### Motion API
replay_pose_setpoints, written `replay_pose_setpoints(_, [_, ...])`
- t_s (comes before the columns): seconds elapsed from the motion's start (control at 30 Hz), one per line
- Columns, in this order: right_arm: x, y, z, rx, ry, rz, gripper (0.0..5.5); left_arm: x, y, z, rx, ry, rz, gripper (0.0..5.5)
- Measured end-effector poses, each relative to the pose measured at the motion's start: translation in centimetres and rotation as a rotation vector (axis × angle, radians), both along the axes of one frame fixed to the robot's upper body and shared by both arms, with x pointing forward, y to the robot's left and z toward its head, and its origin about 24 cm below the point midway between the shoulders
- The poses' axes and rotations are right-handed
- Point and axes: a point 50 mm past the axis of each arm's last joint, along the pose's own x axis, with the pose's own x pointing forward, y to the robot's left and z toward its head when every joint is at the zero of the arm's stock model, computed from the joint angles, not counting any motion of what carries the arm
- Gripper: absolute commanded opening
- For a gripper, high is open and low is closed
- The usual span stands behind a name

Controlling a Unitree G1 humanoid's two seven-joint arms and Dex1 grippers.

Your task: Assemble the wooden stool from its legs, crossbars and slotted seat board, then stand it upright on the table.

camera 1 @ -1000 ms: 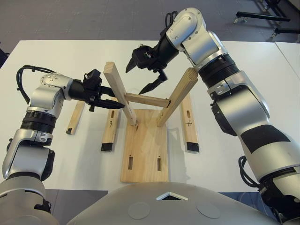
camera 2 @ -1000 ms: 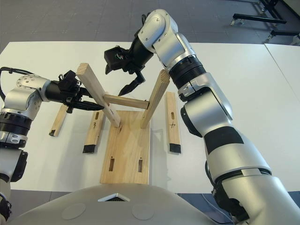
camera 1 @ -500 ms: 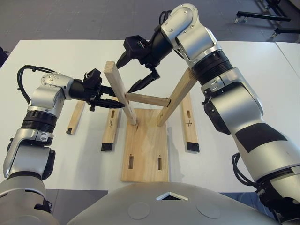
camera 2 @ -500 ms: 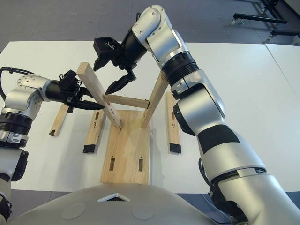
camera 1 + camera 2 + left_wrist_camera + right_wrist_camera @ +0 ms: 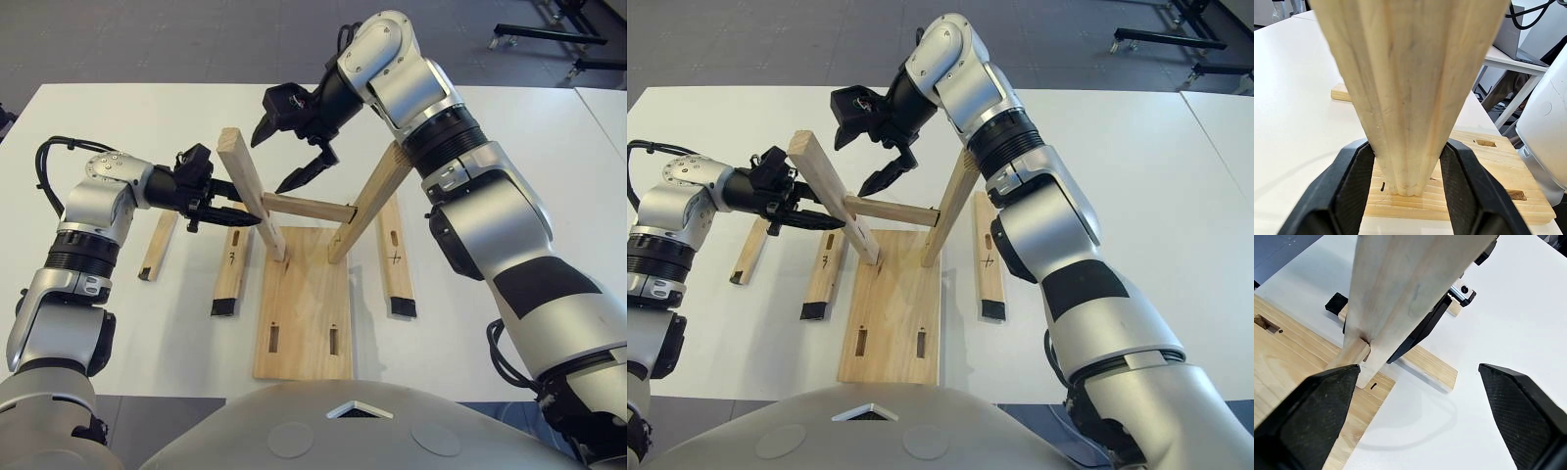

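Note:
The slotted seat board (image 5: 302, 313) lies flat on the white table. Two legs stand tilted in its far slots, the left leg (image 5: 250, 191) and the right leg (image 5: 372, 201), with a crossbar (image 5: 309, 208) joining them. My left gripper (image 5: 221, 209) is shut on the left leg about halfway up; in the left wrist view its black fingers (image 5: 1352, 191) clamp the leg (image 5: 1405, 88) on both sides. My right gripper (image 5: 286, 149) hangs open in the air behind the left leg's upper end, touching nothing. In the right wrist view its pads (image 5: 1308, 423) frame that leg (image 5: 1400, 289).
Two loose legs lie flat beside the board, one on its left (image 5: 232, 269) and one on its right (image 5: 395, 259). A shorter wooden piece (image 5: 159, 245) lies farther left. The table's near edge (image 5: 176, 392) runs just past the board.
My right gripper has barely moved, staying open. The left gripper and the wooden parts have not moved.

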Motion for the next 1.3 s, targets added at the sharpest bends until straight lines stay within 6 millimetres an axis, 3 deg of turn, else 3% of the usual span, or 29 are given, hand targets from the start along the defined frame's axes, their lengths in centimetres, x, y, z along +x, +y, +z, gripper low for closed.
replay_pose_setpoints(0.4, [-0.1, 0.5, 0.3, -0.031, 0.175, -0.092, 4.49, 0.0, 0.0, 0.0, 0.0, -0.005, -0.001, 2.01])
replay_pose_setpoints(0.87, [0.2, -0.4, -0.2, -0.133, 0.083, -0.082, 4.49, 0.0, 0.0, 0.0, -0.001, -0.012, -0.002, 2.01])
replay_pose_setpoints(1.3, [0.3, -0.9, -0.5, -0.112, 0.188, -0.153, 4.49, 0.1, 0.1, 0.0, -0.001, -0.012, 0.002, 2.01])
